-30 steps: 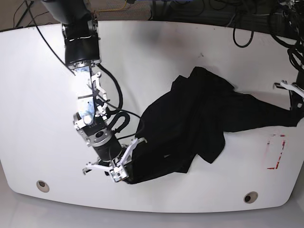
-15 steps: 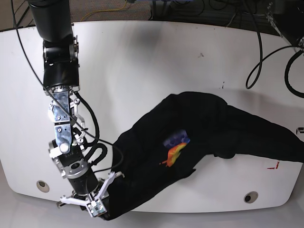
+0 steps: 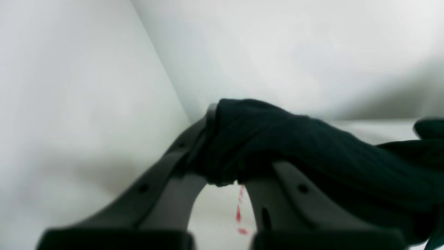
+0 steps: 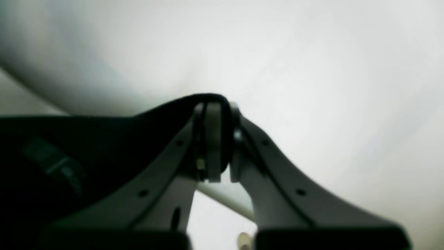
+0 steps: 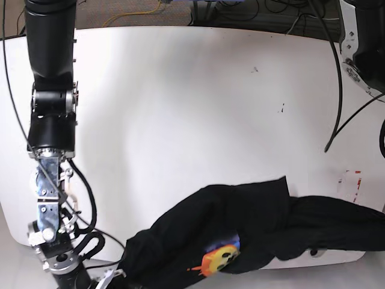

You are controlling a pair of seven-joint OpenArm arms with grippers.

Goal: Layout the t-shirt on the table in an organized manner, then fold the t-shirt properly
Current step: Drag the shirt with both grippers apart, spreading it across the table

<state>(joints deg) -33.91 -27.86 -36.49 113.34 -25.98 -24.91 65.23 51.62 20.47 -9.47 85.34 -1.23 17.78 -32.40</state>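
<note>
The black t-shirt (image 5: 258, 226) hangs stretched between my grippers above the white table (image 5: 180, 90), with its orange face graphic (image 5: 219, 260) turned up near the front. In the right wrist view, my right gripper (image 4: 215, 139) is shut on a fold of the t-shirt (image 4: 86, 146) that wraps over its fingertips. In the left wrist view, my left gripper (image 3: 225, 146) is shut on a bunched end of the t-shirt (image 3: 329, 152). In the base view the right arm (image 5: 51, 241) reaches down to the shirt's left end. Both grippers are past the frame edges there.
A red rectangular marking (image 5: 352, 180) sits on the table at the right, also seen as a red streak (image 3: 239, 211) between the left gripper's fingers. Dark cables (image 5: 240, 12) run behind the far edge. The left arm's body (image 5: 361, 48) stands at the top right.
Both arms have drawn the shirt up and apart. It went from a bunched heap to a long stretched shape with the orange graphic exposed. Both grippers have left the base view.
</note>
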